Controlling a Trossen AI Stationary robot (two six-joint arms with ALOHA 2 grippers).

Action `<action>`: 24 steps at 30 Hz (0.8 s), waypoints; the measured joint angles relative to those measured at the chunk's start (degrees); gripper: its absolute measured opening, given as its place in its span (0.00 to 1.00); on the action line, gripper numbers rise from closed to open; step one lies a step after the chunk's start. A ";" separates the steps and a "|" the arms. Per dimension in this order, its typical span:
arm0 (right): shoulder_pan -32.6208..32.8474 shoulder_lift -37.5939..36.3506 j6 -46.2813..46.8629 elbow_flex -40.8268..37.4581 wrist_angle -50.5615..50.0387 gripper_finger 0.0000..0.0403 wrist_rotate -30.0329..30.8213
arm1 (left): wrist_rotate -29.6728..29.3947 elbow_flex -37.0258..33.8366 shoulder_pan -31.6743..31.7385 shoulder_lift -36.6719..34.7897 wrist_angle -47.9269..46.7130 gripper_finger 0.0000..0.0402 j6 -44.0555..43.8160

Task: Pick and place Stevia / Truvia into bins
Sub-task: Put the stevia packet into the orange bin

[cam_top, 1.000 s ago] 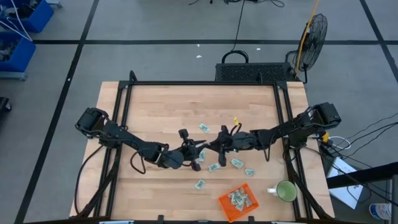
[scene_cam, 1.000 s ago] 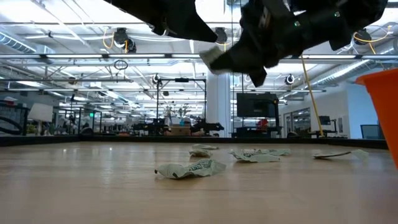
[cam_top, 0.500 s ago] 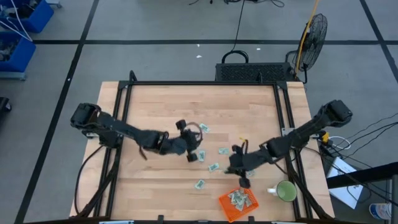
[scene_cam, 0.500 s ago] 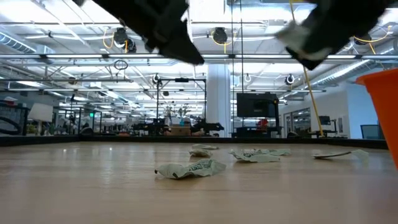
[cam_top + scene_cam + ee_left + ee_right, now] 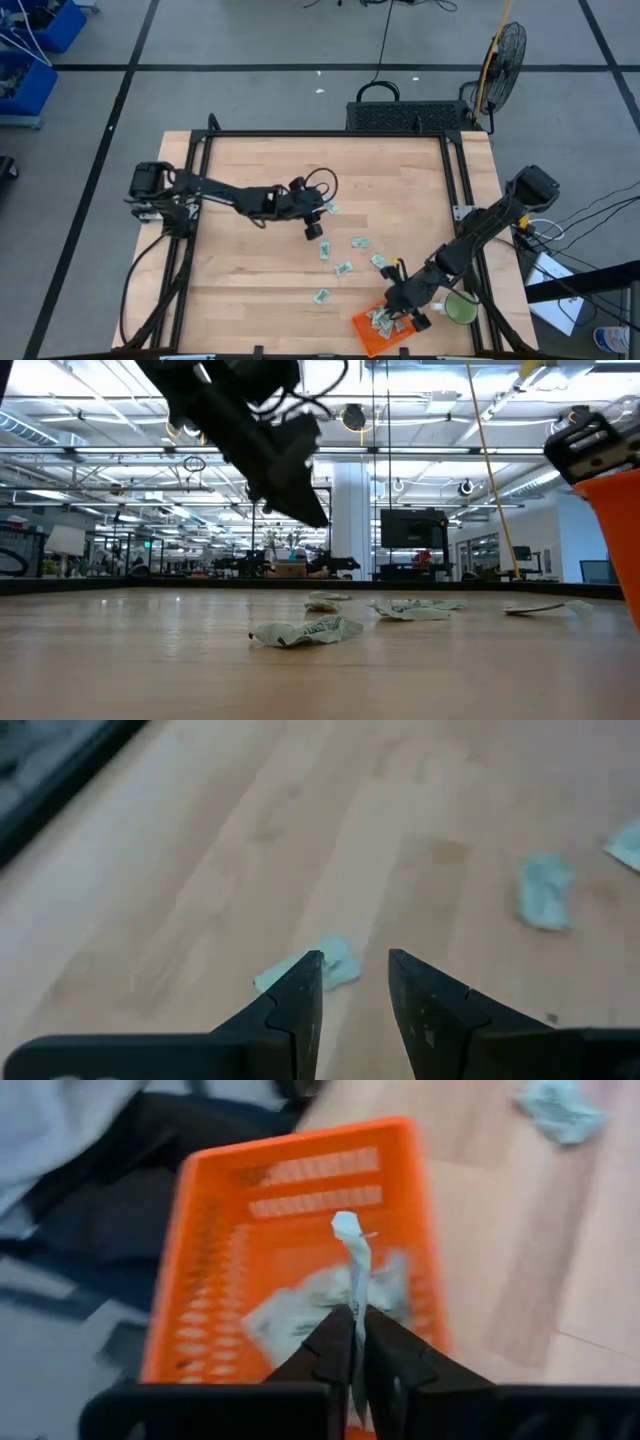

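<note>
Sachet [image 5: 352, 1270] pinched edge-on over orange basket [image 5: 210, 1250].
Right gripper [image 5: 357, 1342] has its fingers clamped on the sachet, whose long axis runs straight out from the fingertips, free end pointing away over the basket, where more sachets [image 5: 290, 1315] lie below. Left gripper [image 5: 354, 982], fingers apart and empty, hovers with a loose sachet [image 5: 330, 963] just beyond its tips, lying crosswise.

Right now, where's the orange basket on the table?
In the high view the orange basket sits at the table's near edge, right of centre, beside the green mug. The right claw hangs over it, pinching a sachet.
</note>
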 joint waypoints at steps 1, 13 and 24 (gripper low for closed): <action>0.02 0.01 1.09 -0.15 -0.07 0.06 1.71 | -0.01 0.03 0.55 0.80 0.25 0.31 -1.59; 0.43 -0.01 2.83 -0.15 0.92 0.20 3.44 | 0.30 0.06 7.50 10.56 7.86 0.31 -12.50; 1.46 -0.01 8.53 -0.13 0.98 0.20 -1.76 | 4.94 0.06 8.26 12.74 8.72 0.31 -15.96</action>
